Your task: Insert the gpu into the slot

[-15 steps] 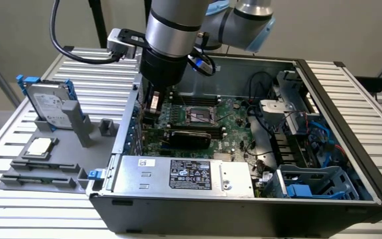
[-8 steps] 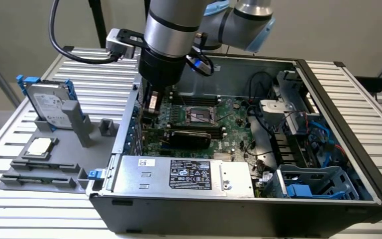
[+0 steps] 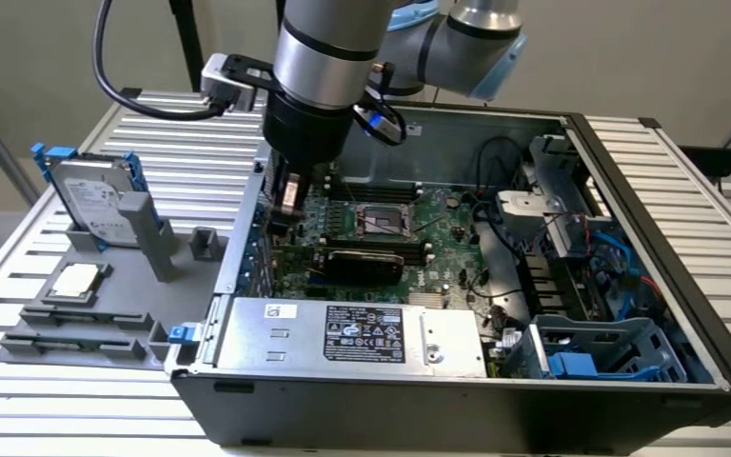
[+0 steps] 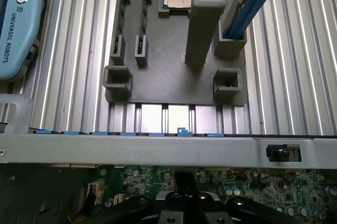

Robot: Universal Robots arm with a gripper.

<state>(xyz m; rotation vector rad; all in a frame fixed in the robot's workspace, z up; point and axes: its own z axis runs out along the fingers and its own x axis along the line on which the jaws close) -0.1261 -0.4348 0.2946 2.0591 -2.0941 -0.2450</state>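
The gpu [image 3: 359,259], a green card with a black cooler block, stands on edge on the motherboard [image 3: 448,238] inside the open computer case [image 3: 467,409]. The slot is hidden beneath the card. My gripper [image 3: 286,202] hangs inside the case by its wall on the exterior view's left, a little above and beyond the card's end on that side. Its dark fingers [image 4: 184,195] are shut together over the motherboard's edge, with nothing visible between them. Whether they touch the card I cannot tell.
A grey labelled power-supply box [image 3: 365,333] fills the case's near side, with a blue drive cage [image 3: 594,357] beside it. Outside the case, a grey fixture [image 4: 174,84] carries a hard drive [image 3: 92,195] and a CPU chip [image 3: 76,279]. A teach pendant [image 4: 16,24] lies on the slatted table.
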